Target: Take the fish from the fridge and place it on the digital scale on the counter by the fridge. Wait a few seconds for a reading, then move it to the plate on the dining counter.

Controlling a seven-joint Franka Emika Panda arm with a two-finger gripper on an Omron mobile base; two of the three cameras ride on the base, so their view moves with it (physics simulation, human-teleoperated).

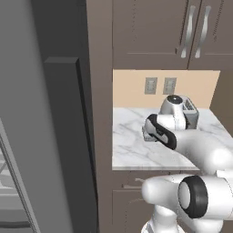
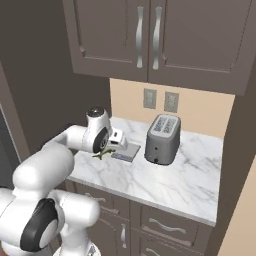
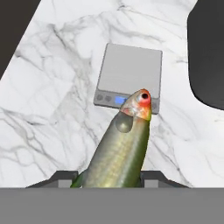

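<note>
Marble fills the space beneath our tool, which is clamped on the slim olive-green fish with its reddish head; the dark finger tips press against its flanks at the bottom of the hand view. The fish hangs above the white grey-veined worktop, its head pointing toward the small flat square grey scale with a darker rim, overlapping that slab's near edge where a small blue display sits among grey buttons. We cannot tell whether the fish touches anything below it. From the right base view, the fish dangles just left of the scale, and the boxy silver two-slot toaster stands near the scale's right side. In the left base view, our white arm reaches over the worktop, and the tall grey fridge door stands at the left. Brown cabinets with silver handles hang above.
</note>
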